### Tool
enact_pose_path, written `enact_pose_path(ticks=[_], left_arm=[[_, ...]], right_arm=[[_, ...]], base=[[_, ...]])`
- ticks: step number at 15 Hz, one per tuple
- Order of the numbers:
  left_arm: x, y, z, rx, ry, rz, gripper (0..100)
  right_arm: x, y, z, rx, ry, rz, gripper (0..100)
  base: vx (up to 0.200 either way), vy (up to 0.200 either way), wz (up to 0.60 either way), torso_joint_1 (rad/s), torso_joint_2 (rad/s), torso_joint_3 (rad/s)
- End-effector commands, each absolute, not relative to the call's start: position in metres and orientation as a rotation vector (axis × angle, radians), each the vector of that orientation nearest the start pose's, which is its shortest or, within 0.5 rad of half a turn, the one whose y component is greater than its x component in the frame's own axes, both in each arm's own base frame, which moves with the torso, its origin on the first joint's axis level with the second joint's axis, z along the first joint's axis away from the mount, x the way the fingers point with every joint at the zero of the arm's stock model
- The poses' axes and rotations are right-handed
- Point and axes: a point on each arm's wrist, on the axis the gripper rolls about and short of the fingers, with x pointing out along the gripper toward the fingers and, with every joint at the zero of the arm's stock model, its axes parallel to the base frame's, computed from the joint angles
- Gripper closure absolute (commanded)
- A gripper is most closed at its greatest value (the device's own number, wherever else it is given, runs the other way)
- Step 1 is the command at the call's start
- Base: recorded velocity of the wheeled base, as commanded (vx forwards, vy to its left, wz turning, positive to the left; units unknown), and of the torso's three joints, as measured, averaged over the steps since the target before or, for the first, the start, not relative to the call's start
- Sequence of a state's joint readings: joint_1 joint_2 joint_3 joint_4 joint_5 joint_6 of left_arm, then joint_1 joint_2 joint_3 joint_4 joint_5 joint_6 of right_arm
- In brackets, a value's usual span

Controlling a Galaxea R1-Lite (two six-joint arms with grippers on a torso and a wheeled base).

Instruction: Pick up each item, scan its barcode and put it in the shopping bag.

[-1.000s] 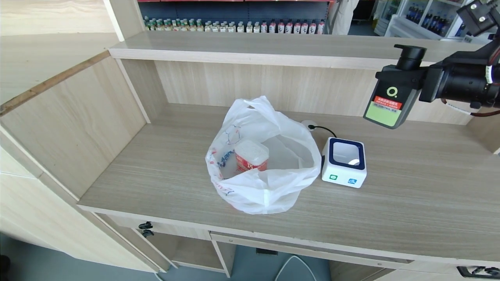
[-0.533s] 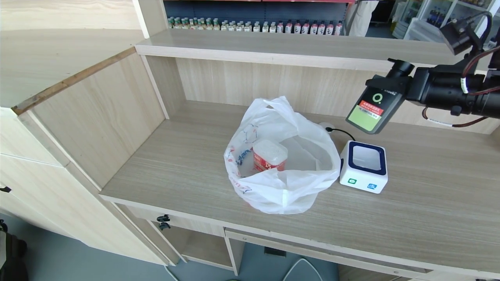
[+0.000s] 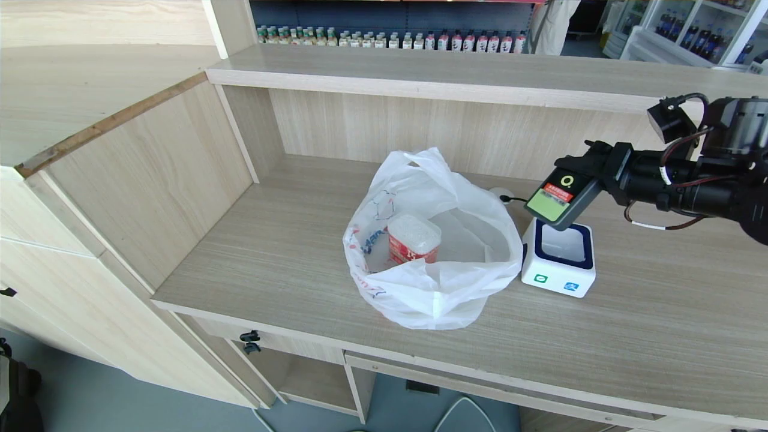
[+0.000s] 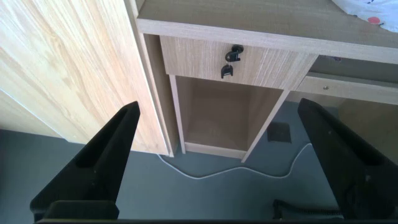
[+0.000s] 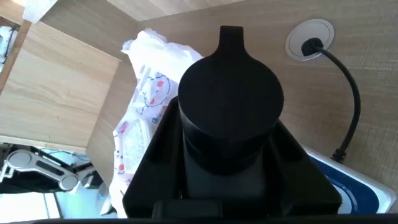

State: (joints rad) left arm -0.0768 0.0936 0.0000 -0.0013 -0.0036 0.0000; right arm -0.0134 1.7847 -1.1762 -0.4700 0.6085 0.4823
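scanner point(image 3: 558, 277) far edge hidden behind bottle point(image 3: 558, 199), red jar point(image 3: 413, 240) base hidden by shopping bag point(image 3: 438, 289) fold

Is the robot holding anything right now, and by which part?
Yes: its right gripper clamps a dark bottle near the capped top; the left gripper holds nothing.

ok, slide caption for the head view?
Right gripper holds a dark bottle over the scanner, beside the shopping bag.

Your shopping bag point(image 3: 432, 282) is sitting mid-desk point(image 3: 630, 336), a tub point(image 3: 414, 239) is standing inside it, the scanner point(image 3: 559, 267) is resting just right of it, your right hand point(image 3: 603, 171) is holding a bottle point(image 3: 558, 198) over the scanner.
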Motion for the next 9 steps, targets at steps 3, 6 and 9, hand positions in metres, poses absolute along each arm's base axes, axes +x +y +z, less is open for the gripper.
enact_pose_path(ticks=[3,6,9], left_arm=[[-0.0155,0.0011,0.0775,0.003,0.094,-0.081,0],[-0.0155,0.0011,0.0775,0.003,0.094,-0.08,0],[-0.0155,0.0011,0.0775,0.003,0.094,-0.08,0]], right_arm=[[0.3651,0.0078,0.217,0.532,0.319,0.539,100],[0.3647,0.0095,0.2176,0.534,0.317,0.544,100],[0.3616,0.0107,0.2226,0.53,0.305,0.552,100]], base=[[0.0,0.0,0.0,0.0,0.0,0.0],[0.0,0.0,0.0,0.0,0.0,0.0],[0.0,0.0,0.0,0.0,0.0,0.0]])
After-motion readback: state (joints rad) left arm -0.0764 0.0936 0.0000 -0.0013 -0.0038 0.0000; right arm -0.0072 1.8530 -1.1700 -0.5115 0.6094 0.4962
